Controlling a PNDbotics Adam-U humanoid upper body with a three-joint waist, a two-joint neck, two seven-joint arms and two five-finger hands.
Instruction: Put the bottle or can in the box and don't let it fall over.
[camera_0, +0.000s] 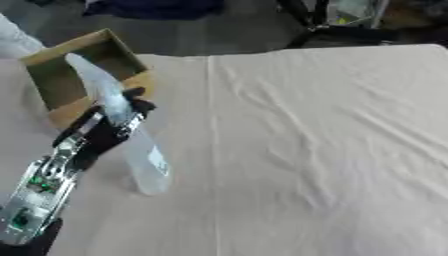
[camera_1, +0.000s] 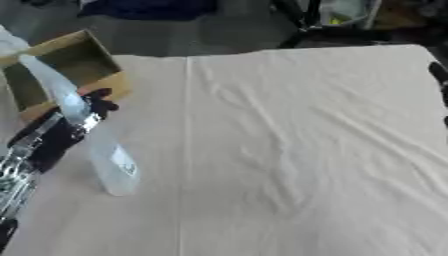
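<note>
A tall clear plastic bottle (camera_0: 145, 162) with a small white label is about upright near the open cardboard box (camera_0: 54, 82) at the table's far left corner. Its base is low, at or near the cloth; I cannot tell whether it touches. My left hand (camera_0: 103, 134), black, comes up from the lower left, and its fingers are curled round the bottle's middle. The box stands upright with its opening facing up. Of my right hand (camera_1: 440, 75) only dark tips show at the right edge of the right eye view.
A creased beige cloth (camera_0: 315, 150) covers the table, with a fold line running front to back near the bottle. Beyond the far edge stand dark chair legs (camera_0: 306, 25) and a blue bundle (camera_0: 153, 7) on the floor.
</note>
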